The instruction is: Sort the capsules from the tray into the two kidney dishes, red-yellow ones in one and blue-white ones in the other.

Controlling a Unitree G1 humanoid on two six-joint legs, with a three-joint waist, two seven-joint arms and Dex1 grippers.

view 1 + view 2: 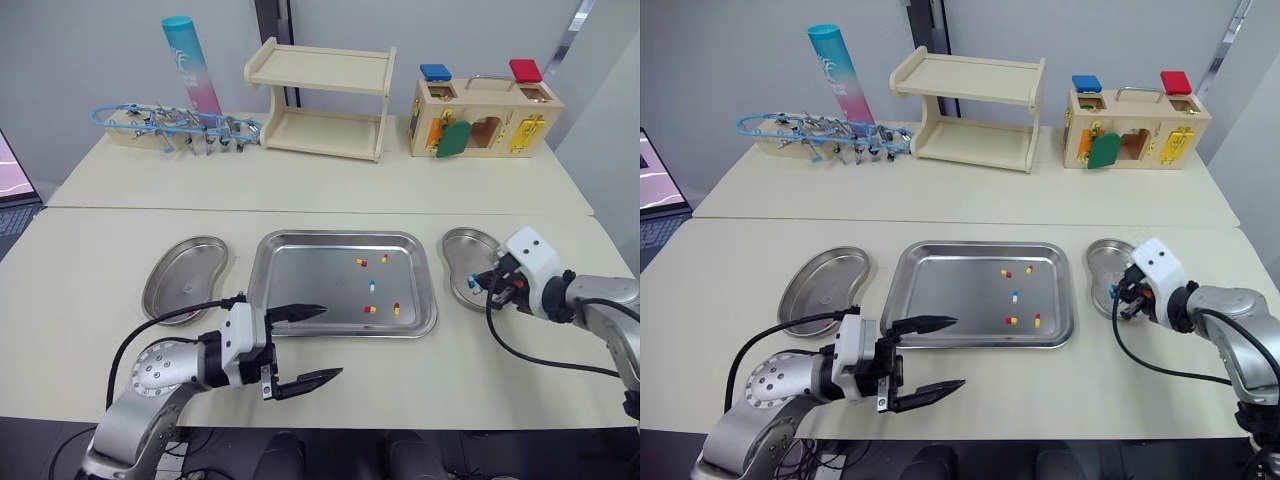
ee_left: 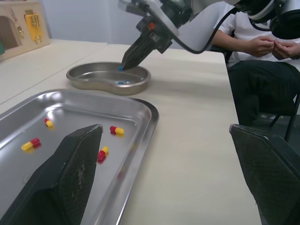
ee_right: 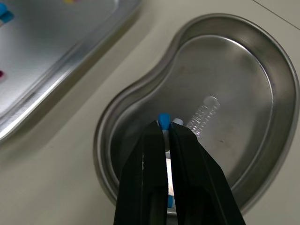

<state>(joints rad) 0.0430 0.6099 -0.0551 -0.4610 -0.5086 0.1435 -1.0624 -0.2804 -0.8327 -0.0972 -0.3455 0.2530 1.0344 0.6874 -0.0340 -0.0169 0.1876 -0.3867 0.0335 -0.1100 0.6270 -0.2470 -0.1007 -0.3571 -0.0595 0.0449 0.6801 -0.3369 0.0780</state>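
The worktop (image 1: pixel 320 190) is carrying a steel tray (image 1: pixel 300 285), lying between the left kidney dish (image 1: pixel 185 275) and the right kidney dish (image 1: pixel 460 250). The left jaws are hovering wide open at the tray's near corner. The right jaws are pinching a blue-white capsule (image 3: pixel 163 120) over the right kidney dish. Four red-yellow capsules (image 1: pixel 362 263) and a second blue-white capsule (image 1: pixel 372 285) are lying in the tray.

Left dish (image 1: pixel 185 278): left arm's cable over its near end, left arm over the counter (image 1: pixel 400 370) in front.
Tray (image 1: pixel 300 280): low rim; left half free; capsules (image 1: pixel 370 309) scattered right of middle.
Tray's near-left corner: left gripper (image 1: pixel 332 342) — fingers spread wide.
Right dish (image 3: pixel 262 79): right gripper (image 3: pixel 165 127) inside, pinching a blue-white capsule (image 3: pixel 163 118); far end free.
Back edge: wooden shelf (image 1: pixel 322 105) — well apart.
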